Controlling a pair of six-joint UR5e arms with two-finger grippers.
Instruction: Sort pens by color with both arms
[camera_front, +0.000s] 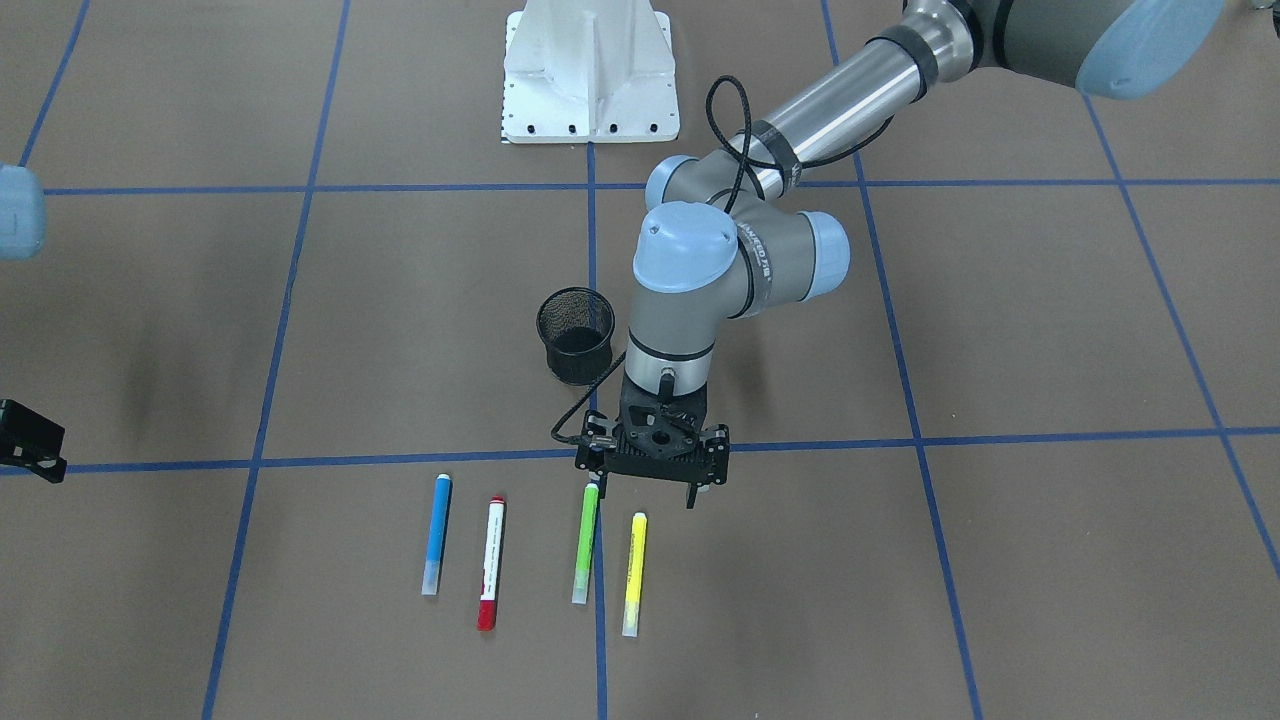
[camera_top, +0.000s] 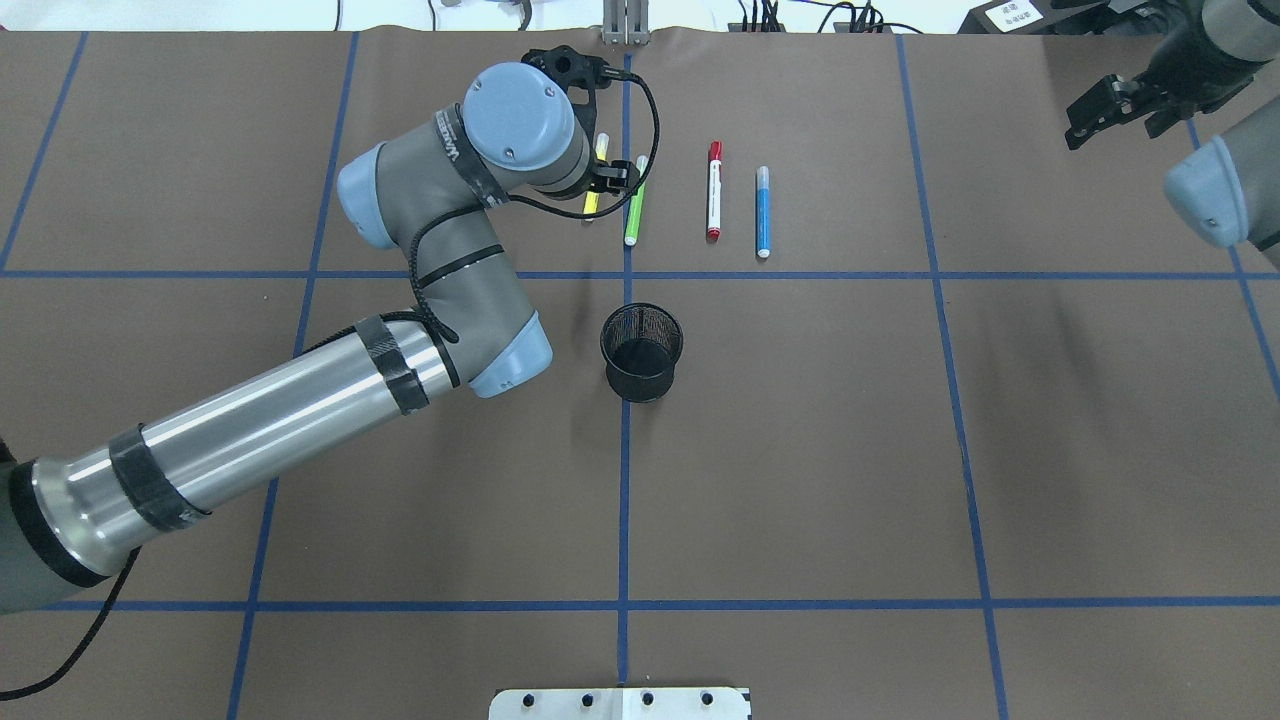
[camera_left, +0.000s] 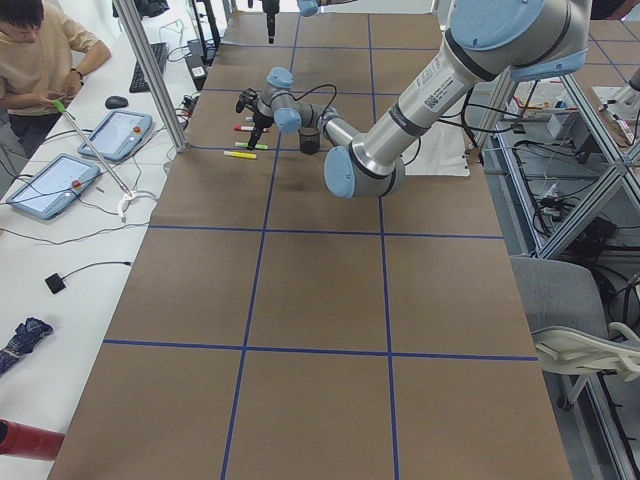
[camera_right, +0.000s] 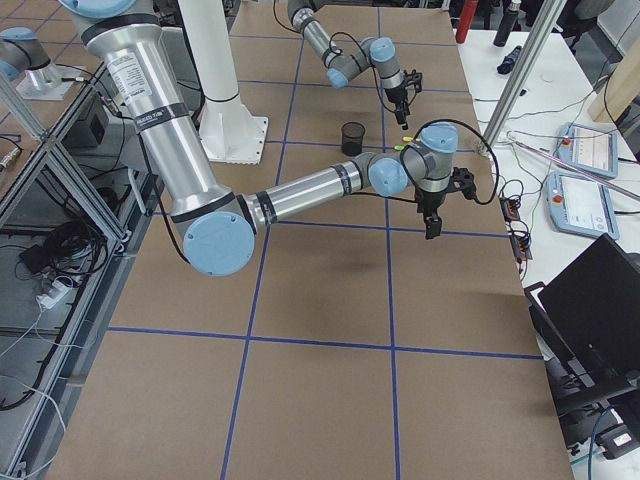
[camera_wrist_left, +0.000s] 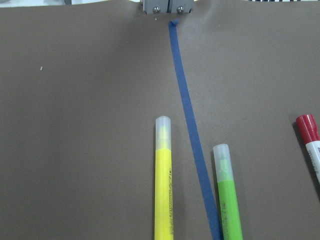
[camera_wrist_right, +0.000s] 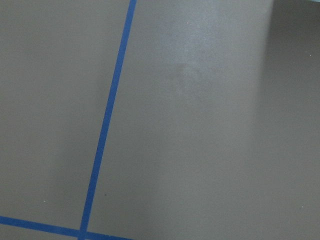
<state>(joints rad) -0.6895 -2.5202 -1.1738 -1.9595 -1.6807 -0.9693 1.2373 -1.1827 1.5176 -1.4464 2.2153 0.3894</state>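
Four pens lie side by side near the table's far edge: blue (camera_front: 437, 535), white with a red cap (camera_front: 491, 563), light green (camera_front: 586, 543) and yellow (camera_front: 634, 573). My left gripper (camera_front: 643, 492) hangs open just above the ends of the green and yellow pens and holds nothing. The left wrist view looks down on the yellow pen (camera_wrist_left: 163, 180) and the green pen (camera_wrist_left: 227, 195), with the red cap (camera_wrist_left: 307, 127) at its right edge. My right gripper (camera_top: 1115, 125) is raised far off to the side, open and empty. The right wrist view holds only bare table.
A black mesh cup (camera_top: 642, 352) stands upright at the table's middle, close behind the left arm's wrist. Blue tape lines (camera_top: 625, 480) grid the brown table. A person (camera_left: 40, 60) sits by tablets at a side bench.
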